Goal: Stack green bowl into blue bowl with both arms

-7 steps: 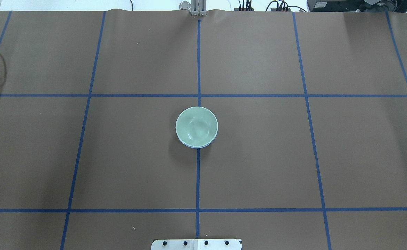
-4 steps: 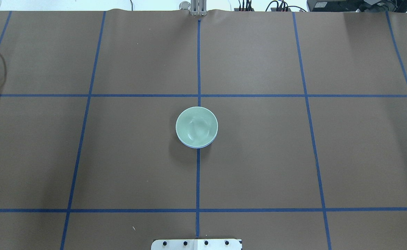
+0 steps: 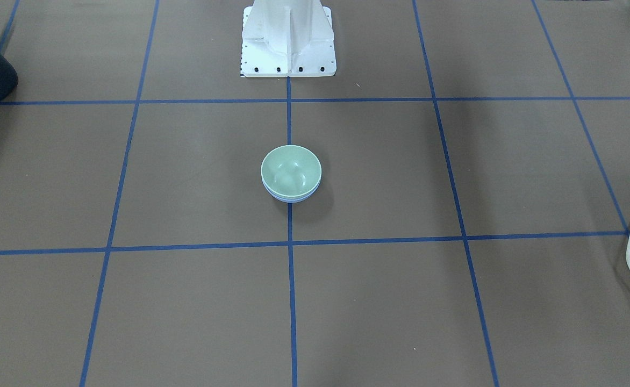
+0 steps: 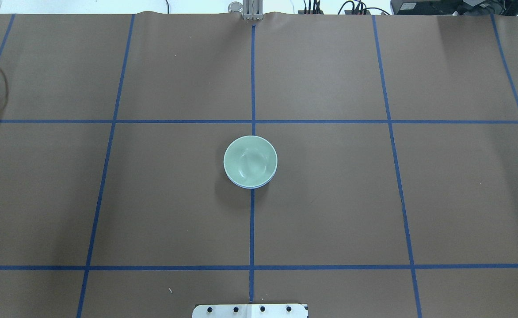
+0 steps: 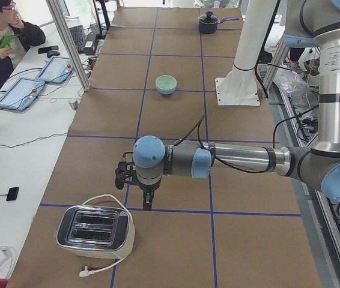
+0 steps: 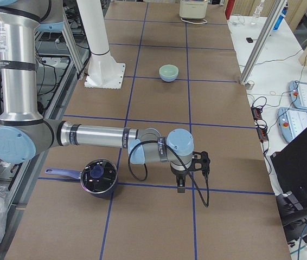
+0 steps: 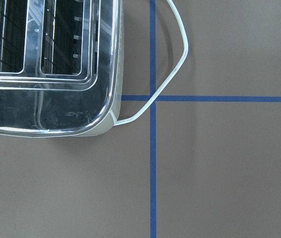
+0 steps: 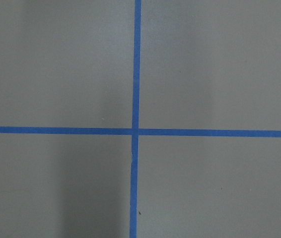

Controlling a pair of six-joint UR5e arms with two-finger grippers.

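From the table's left end, nearest thing is a chrome toaster with a white cord looped beside it. Just past it the left gripper hangs pointing down over the brown table, well above the surface, on the left arm stretched out level. Fingers too small and edge-on here, so cannot tell if spread or pressed together. Left wrist camera looks straight down on the toaster's slots, the cord and a crossing of blue tape lines; no fingers in that frame. Farther along, mid-table, the green bowl sits upright, nested inside the blue bowl; only a thin blue rim shows under the green one. The stack sits on the centre tape line, in front of the white pedestal, well apart from both grippers. Farthest, at the right end, a dark pot with a blue handle, and near it the right gripper pointing down over a tape line on the right arm; cannot tell its finger state either. Right wrist camera shows only a tape crossing on bare paper. An operator sits at the side desk.
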